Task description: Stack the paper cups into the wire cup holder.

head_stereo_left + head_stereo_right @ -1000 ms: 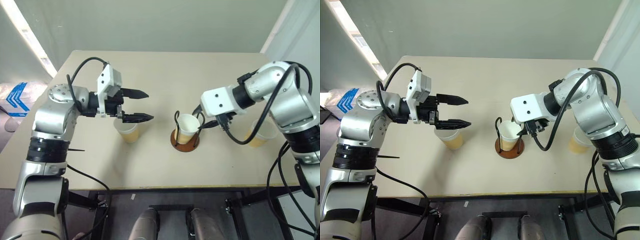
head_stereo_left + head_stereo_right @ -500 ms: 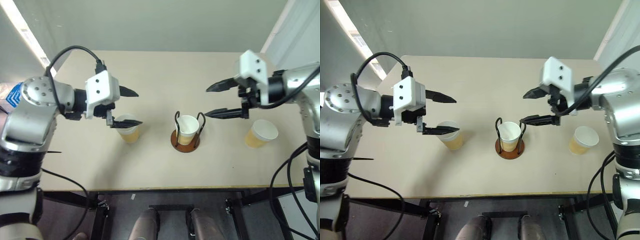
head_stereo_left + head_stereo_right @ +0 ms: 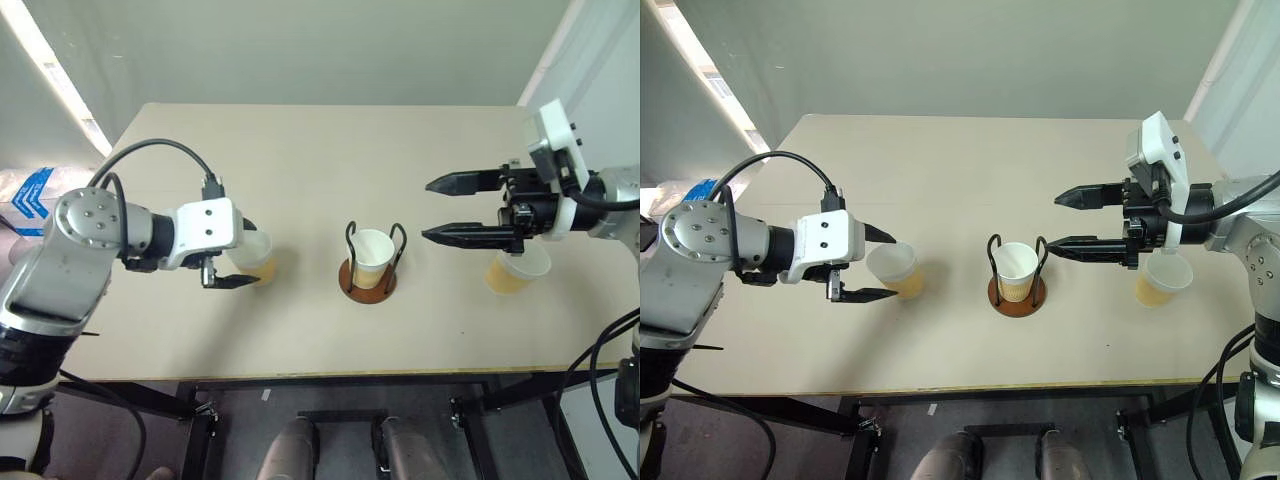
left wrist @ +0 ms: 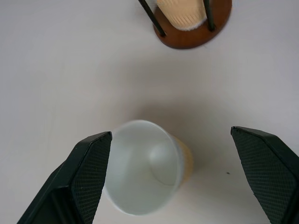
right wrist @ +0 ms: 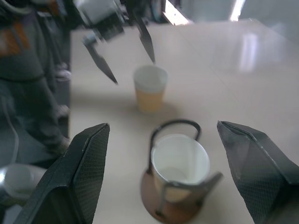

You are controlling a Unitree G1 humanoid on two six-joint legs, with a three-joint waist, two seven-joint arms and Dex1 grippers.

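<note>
The left tool (image 3: 878, 265) is spread wide and holds nothing. Its two black fingers (image 4: 88, 175) are still above a paper cup (image 3: 894, 272), one finger toward the cup's far side and one toward its near side, not yet down around it. In the left wrist view this cup sits upright on the desk below the finger pads, nearer to one of them, its white inside open to the camera and a strip of its tan outside showing.

Past the tips of the left tool, toward the middle of the desk (image 3: 960, 170), stands the wire cup holder (image 3: 1018, 293): a reddish-brown round base with thin black wire loops rising from it. A second paper cup (image 3: 1017, 270) sits upright inside the loops, its white rim about level with the loop tops.

The right tool (image 3: 1058, 223) is also spread wide and empty, held up above the desk on the other side of the holder. Its fingers (image 3: 1090, 193) point toward the holder and the left tool, one finger farther back over the desk and one nearer, with their tips near the holder but apart from it. In the right wrist view the holder with its cup lies between the two finger pads and below them, and the left tool with its cup is beyond.

Under the body of the right tool, partly hidden by it, the third paper cup (image 3: 1160, 279) stands upright on the desk, well apart from the holder.
</note>
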